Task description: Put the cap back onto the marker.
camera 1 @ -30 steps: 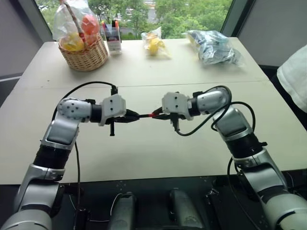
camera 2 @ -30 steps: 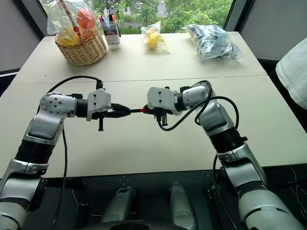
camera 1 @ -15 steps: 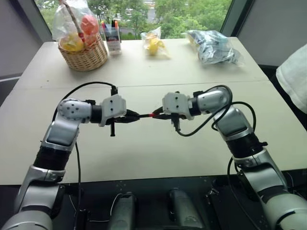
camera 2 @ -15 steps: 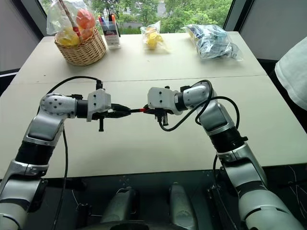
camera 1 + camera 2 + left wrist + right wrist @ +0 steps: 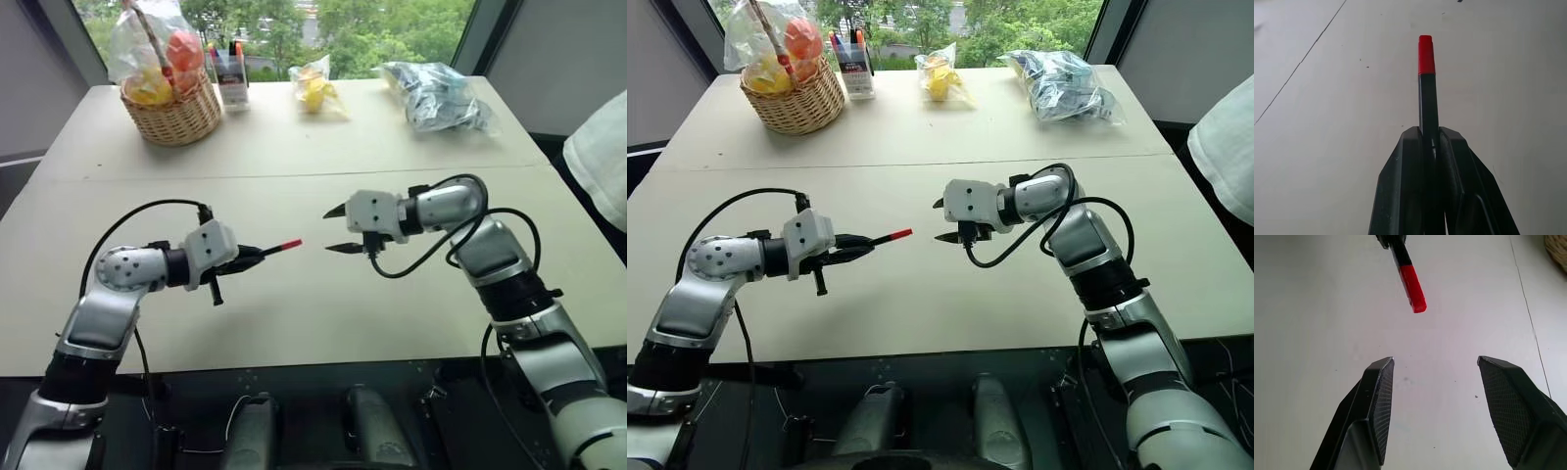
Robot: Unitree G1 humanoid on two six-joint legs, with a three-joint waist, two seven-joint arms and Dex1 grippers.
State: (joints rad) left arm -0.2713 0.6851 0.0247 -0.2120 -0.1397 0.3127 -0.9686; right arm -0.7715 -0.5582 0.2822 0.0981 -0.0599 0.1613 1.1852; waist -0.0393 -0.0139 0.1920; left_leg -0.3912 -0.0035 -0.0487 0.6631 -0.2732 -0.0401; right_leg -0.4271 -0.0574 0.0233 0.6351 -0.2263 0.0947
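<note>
The right gripper (image 5: pixel 337 229) has been opened and drawn clear of the capped marker (image 5: pixel 266 250), now carried leftward by the left gripper (image 5: pixel 253 255).

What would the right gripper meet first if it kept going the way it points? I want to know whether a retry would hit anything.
Probably the red cap on the marker held by the left gripper; the right gripper stands open toward it, though depth is unclear.

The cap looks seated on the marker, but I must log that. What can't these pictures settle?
- How fully the cap is seated: the join shows as an edge only, left wrist view.
- The marker rear end: hidden between the left gripper fingers.
- The cap's far face in the right wrist view: turned away.
</note>
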